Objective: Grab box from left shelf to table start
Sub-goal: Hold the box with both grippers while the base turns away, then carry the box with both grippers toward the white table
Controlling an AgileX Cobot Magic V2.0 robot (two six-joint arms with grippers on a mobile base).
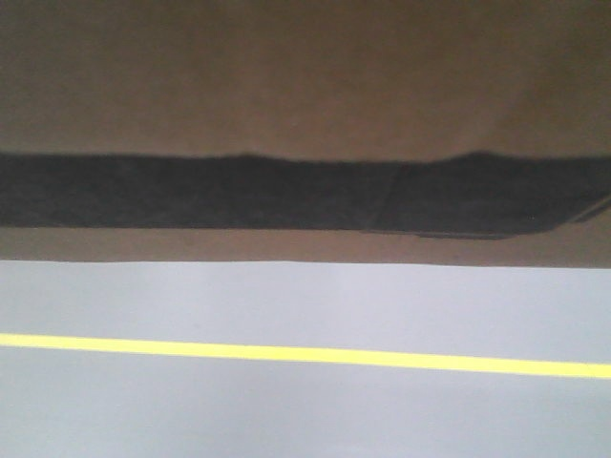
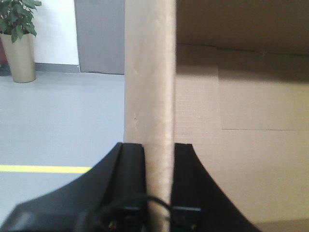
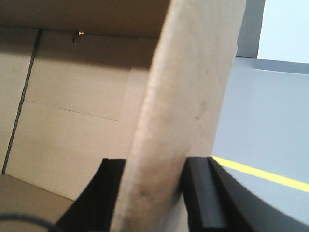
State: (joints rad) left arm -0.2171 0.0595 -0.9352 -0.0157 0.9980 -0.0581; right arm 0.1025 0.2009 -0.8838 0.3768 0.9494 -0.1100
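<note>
Nearest: left gripper [image 2: 158, 154] and right gripper [image 3: 154, 169], each clamped on box [image 1: 305, 76] wall toward 12 o'clock; yellow line [image 1: 305, 355] at 6 o'clock.

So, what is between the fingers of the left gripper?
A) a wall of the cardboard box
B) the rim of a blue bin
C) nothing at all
A, since the left gripper has its fingers on both sides of the box wall.

Grey floor [image 1: 305, 305], smooth
A yellow line [image 1: 305, 355] is marked across it; a potted plant [image 2: 21, 58] is stood near the wall
</note>
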